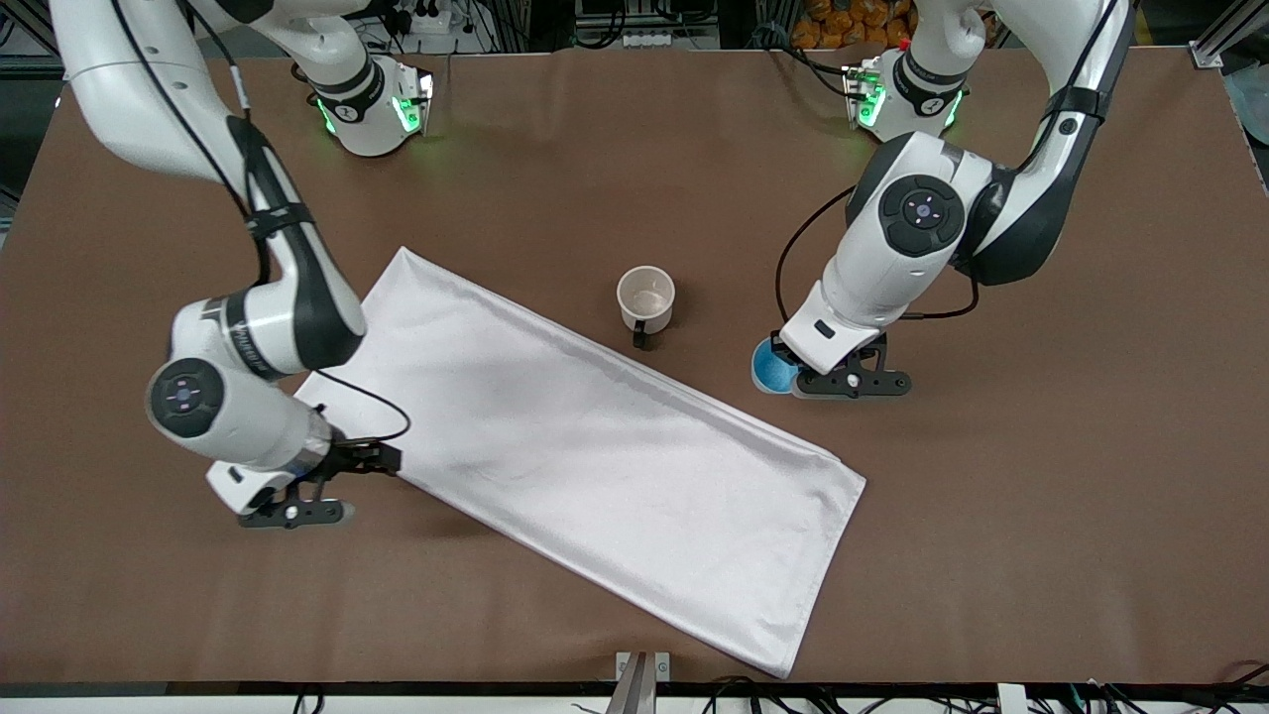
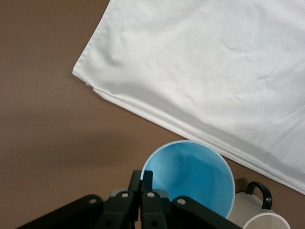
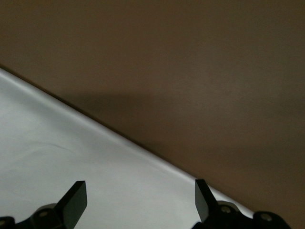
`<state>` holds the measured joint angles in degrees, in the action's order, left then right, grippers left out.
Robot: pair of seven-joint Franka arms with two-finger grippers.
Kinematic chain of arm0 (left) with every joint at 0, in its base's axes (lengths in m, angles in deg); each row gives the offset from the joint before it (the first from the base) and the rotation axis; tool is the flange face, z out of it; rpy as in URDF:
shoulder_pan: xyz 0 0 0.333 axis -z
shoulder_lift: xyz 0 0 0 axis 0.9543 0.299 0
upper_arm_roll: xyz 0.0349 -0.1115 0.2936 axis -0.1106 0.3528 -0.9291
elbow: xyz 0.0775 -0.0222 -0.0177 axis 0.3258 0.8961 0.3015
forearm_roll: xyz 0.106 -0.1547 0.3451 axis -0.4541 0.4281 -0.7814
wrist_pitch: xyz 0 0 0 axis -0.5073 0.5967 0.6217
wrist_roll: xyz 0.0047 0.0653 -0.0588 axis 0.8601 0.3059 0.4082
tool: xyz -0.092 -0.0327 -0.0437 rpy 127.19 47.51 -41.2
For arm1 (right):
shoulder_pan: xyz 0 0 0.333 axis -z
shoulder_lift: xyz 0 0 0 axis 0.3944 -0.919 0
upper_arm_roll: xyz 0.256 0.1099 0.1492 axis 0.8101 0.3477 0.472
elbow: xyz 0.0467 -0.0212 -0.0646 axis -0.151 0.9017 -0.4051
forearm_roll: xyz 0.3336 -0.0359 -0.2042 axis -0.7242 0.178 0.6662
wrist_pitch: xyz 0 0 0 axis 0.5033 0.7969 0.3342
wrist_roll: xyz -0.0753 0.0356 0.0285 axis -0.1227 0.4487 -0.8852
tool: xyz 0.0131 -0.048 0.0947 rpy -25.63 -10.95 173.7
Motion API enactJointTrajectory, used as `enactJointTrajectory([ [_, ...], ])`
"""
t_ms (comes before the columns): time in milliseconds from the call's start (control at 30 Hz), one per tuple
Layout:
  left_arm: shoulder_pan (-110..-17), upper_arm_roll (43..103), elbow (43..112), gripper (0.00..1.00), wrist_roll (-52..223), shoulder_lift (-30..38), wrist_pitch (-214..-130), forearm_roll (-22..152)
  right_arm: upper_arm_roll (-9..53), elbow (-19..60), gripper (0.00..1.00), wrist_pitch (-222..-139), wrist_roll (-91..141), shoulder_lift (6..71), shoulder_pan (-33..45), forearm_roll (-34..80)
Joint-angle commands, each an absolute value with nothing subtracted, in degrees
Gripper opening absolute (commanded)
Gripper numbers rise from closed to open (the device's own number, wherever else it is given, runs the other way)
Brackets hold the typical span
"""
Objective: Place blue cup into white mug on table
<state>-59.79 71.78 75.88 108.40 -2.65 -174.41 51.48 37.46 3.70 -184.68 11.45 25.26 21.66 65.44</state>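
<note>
The blue cup (image 1: 771,367) (image 2: 190,174) is upright, well above the table (image 1: 1041,516). My left gripper (image 1: 793,369) (image 2: 147,180) is shut on its rim, one finger inside and one outside. The white mug (image 1: 646,297) (image 2: 259,217) stands upright and empty on the table, its black handle toward the front camera. It is beside the cup, toward the right arm's end. My right gripper (image 1: 369,458) (image 3: 140,200) hangs open over the edge of the white cloth, holding nothing.
A large white cloth (image 1: 595,446) (image 2: 214,62) (image 3: 71,152) lies flat and diagonal on the table, nearer to the front camera than the mug. One long edge runs close by the mug and the cup. Bare brown table surrounds it.
</note>
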Motion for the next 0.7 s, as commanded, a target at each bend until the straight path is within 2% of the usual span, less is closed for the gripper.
enactJointTrajectory([
  [0, -59.51, 71.94, 77.24, 0.0, 110.25, -4.03, -174.97, 50.01, 37.9, 4.84, 1.0, -180.16, 16.38, 28.52, 23.67, 66.2],
  [233, -58.63, 71.94, 77.06, 0.0, 110.51, -3.68, -175.06, 50.1, 37.81, 6.25, 1.0, -174.18, 16.3, 32.47, 24.55, 66.11],
  [433, -57.49, 71.94, 76.27, 0.0, 112.44, -3.33, -175.06, 50.01, 37.38, 11.7, 1.0, -174.0, 16.3, 38.88, 24.55, 66.11],
  [667, -56.7, 71.94, 75.92, 0.0, 113.32, -2.8, -175.14, 50.01, 31.94, 15.04, 1.0, -172.42, 16.38, 44.6, 20.25, 66.02],
])
